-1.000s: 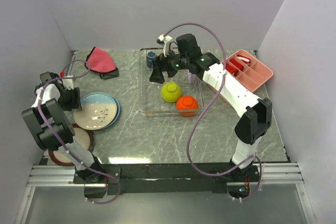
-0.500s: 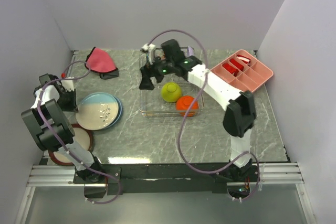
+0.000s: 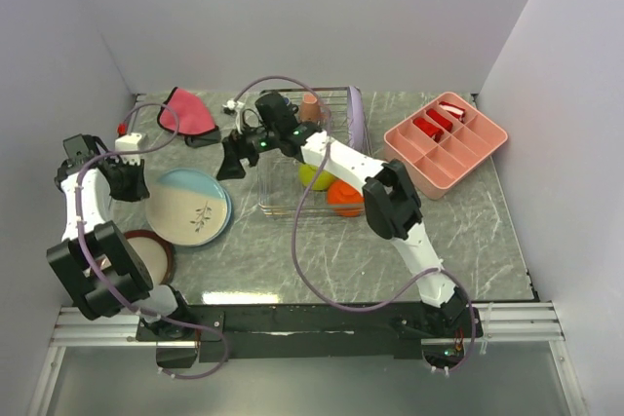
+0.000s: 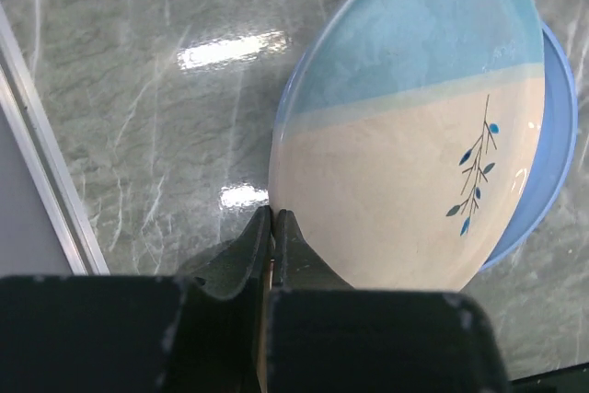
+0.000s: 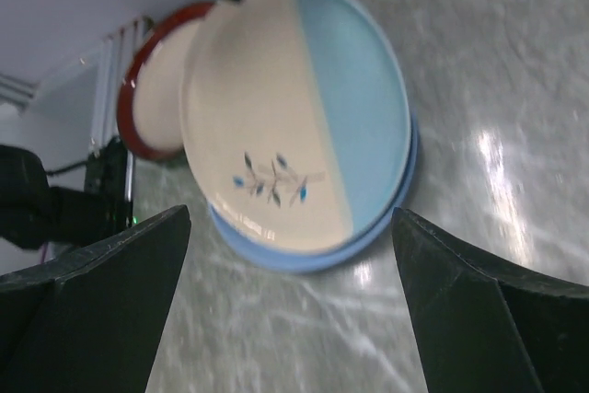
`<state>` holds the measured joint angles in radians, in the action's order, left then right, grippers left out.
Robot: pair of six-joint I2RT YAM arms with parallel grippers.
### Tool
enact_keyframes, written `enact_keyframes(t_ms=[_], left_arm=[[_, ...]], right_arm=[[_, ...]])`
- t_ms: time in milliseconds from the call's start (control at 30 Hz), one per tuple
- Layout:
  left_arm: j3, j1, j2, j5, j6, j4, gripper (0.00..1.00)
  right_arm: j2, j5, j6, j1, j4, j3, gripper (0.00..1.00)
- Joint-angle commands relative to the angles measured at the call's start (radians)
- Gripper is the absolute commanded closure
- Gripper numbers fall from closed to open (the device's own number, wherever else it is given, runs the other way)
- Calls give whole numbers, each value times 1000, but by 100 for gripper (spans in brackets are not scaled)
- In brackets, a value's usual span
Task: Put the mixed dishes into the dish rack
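My left gripper (image 4: 271, 220) is shut on the near rim of the light-blue and cream plate (image 4: 414, 135), which tilts up off a plain blue plate (image 4: 558, 135). From above, this gripper (image 3: 136, 190) is at the left edge of the tilted plate (image 3: 190, 207). A red-rimmed cream plate (image 3: 146, 255) lies in front of it. My right gripper (image 3: 234, 158) hangs open left of the dish rack (image 3: 283, 207), facing the plates (image 5: 294, 108). The rack holds a yellow-green bowl (image 3: 314, 177), an orange bowl (image 3: 346, 197), a pink cup (image 3: 310, 106) and a lavender plate (image 3: 356, 104). The mug is hidden.
A pink compartment tray (image 3: 444, 143) sits at the right rear. A red-pink folded cloth (image 3: 187, 112) lies at the left rear. Walls close in the table on three sides, and the left wall is close behind my left arm.
My left gripper has shut on the plate's rim and tipped that edge up. The right arm has swung left out of the rack to above the table beside the plates.
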<state>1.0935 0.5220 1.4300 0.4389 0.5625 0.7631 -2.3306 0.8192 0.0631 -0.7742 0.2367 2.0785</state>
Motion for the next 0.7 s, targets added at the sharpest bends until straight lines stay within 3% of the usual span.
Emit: enact_keyframes(t_ms=[0,233,367,667], left_arm=[[17,-4,-3,70,82,80,99],[-47,1,-103,141,177,1,99],[-38,0,-149,196,276,2,99],[75,0,-72,215,468,122,99]], right_arm=[[-58,54,181,-45,-212,92,2],[-145,41,264,-89,-330,106,0],[-179,35,204,-88,-318,132,0],[-233,54,202,-68,-339,196,0]])
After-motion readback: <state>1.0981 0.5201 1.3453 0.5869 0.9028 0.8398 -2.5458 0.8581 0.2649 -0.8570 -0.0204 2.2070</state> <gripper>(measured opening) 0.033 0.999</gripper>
